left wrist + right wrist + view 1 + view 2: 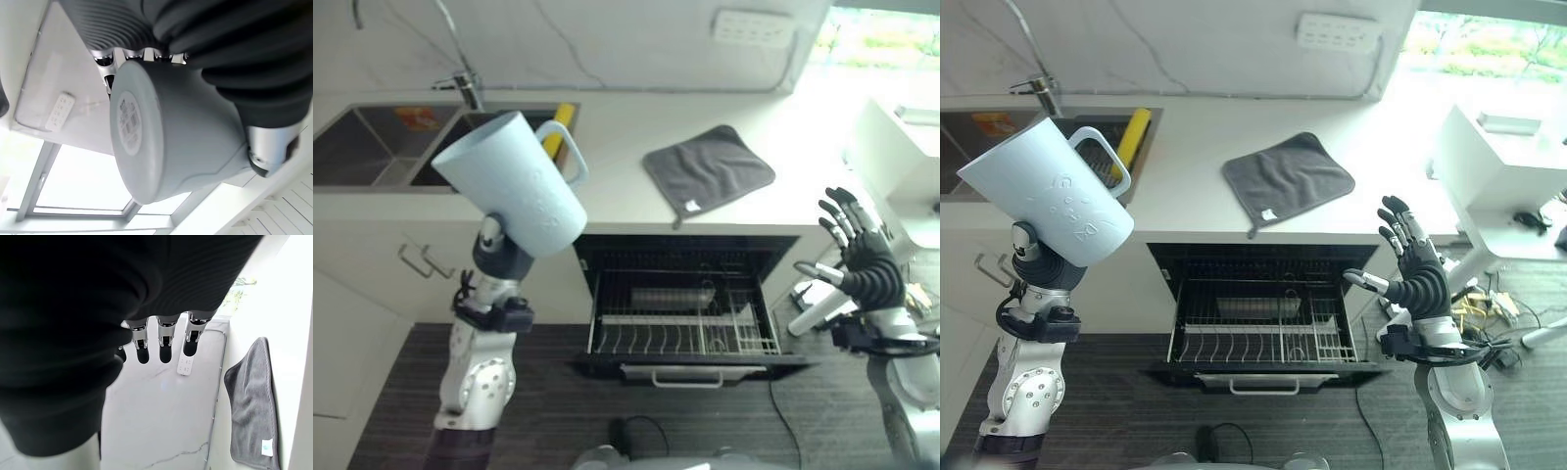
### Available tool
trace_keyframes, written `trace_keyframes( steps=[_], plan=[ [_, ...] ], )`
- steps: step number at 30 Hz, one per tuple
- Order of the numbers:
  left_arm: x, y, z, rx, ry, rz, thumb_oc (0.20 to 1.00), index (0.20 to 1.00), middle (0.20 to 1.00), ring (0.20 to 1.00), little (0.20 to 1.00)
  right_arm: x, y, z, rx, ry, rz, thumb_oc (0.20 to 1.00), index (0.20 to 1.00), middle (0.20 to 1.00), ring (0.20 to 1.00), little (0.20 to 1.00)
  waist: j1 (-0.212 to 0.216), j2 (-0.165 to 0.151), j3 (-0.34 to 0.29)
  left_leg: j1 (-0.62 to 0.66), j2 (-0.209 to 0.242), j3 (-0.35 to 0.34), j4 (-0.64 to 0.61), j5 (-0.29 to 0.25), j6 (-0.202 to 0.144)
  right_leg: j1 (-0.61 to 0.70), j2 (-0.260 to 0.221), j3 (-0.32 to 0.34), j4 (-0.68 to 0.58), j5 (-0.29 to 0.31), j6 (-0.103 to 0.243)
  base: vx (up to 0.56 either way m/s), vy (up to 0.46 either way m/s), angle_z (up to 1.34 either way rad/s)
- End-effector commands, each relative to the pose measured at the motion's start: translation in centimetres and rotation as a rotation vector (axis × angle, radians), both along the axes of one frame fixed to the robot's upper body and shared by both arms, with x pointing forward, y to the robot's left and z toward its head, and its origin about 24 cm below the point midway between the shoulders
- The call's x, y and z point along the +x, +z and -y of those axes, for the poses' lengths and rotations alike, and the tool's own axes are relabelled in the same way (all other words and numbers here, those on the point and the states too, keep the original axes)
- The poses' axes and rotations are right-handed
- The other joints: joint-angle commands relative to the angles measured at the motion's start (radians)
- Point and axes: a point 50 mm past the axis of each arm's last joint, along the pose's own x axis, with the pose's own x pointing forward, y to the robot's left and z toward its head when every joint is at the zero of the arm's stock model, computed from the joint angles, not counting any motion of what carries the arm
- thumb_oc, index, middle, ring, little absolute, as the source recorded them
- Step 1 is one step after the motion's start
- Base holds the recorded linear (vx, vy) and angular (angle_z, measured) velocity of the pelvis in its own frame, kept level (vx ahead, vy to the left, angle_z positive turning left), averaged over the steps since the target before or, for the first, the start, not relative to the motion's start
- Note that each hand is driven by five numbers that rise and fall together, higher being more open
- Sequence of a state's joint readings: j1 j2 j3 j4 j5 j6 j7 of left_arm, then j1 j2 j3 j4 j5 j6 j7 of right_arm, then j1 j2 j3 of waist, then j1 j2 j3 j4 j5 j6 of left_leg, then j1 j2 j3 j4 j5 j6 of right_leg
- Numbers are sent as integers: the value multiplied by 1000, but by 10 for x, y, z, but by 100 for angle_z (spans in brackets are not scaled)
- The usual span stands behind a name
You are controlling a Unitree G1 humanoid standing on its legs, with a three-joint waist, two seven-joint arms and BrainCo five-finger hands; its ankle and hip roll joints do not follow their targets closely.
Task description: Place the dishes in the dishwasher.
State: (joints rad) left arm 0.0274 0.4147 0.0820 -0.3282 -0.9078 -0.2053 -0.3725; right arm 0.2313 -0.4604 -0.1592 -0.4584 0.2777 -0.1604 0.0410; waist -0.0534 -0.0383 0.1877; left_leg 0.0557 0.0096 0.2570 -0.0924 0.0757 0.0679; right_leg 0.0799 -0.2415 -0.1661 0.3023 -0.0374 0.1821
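Observation:
A big pale blue mug (514,186) with a handle is held up tilted in front of the sink, its mouth pointing up and left. My left hand (504,257) grips it from below. In the left wrist view the fingers (105,62) and thumb curl round the mug's (166,132) base. The dishwasher (680,323) stands open under the counter, its wire rack (1263,338) pulled out with a small tray in it. My right hand (1418,272) is raised to the right of the dishwasher, fingers spread and holding nothing.
A grey cloth (708,168) lies on the white counter above the dishwasher. A yellow object (1131,137) stands in the sink (372,147) by the faucet (465,83). A white appliance (1498,166) sits at the counter's right end. Cabinet handles (423,262) show at the left.

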Motion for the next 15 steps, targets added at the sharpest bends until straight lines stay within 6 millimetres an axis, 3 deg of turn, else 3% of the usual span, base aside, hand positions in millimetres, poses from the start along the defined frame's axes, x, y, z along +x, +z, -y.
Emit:
trace_keyframes(
  steps=[1, 2, 4, 5, 8, 15],
  plan=[
    [-9, 13, 2, 144, 70, 83, 200, 200, 200, 200, 200, 6, 12, -1, 17, 38, 69, 1000, 1000, 1000, 1000, 1000, -4, 13, -52, -16, 67, -44, 5, -18, -96, -11, 108, -7, -122, 21, -28, 0, -40, 8],
    [-8, 16, 2, 162, 86, 95, 200, 200, 200, 200, 200, 7, 12, -2, 21, 43, 68, 1000, 1000, 1000, 1000, 1000, -2, 12, -50, -18, 68, -43, 5, -18, -101, -3, 107, -21, -172, 13, -32, -10, -116, 7],
    [-6, 23, 2, 227, 137, 138, 200, 200, 200, 200, 200, 11, 14, -6, 22, 76, 78, 1000, 1000, 1000, 1000, 1000, -6, 11, -35, -3, 75, -29, 5, -39, -111, -27, 66, -36, -312, 113, -17, -30, -202, -14],
    [-7, 23, 2, 241, 142, 139, 200, 200, 200, 200, 200, 12, 14, -8, 19, 82, 79, 1000, 1000, 1000, 1000, 1000, -7, 11, -34, 2, 78, -24, 5, -44, -110, -26, 65, -30, -331, 122, -15, -26, -208, -20],
    [-5, 19, 10, 316, 180, 108, 200, 200, 200, 200, 200, 20, 16, -14, 44, 117, 47, 1000, 1000, 1000, 1000, 1000, 1, 6, -52, 16, 87, -20, 5, -59, -110, -4, 75, -47, -388, 127, -9, 36, -291, 7],
    [2, -1, 3, 360, 365, -15, 200, 200, 200, 200, 200, 28, 7, -25, 114, 235, -86, 1000, 1000, 1000, 1000, 1000, 2, 14, -82, 48, 142, 28, 5, -45, -143, 16, 102, -76, -390, 86, -27, 48, -176, -4]
  ],
)
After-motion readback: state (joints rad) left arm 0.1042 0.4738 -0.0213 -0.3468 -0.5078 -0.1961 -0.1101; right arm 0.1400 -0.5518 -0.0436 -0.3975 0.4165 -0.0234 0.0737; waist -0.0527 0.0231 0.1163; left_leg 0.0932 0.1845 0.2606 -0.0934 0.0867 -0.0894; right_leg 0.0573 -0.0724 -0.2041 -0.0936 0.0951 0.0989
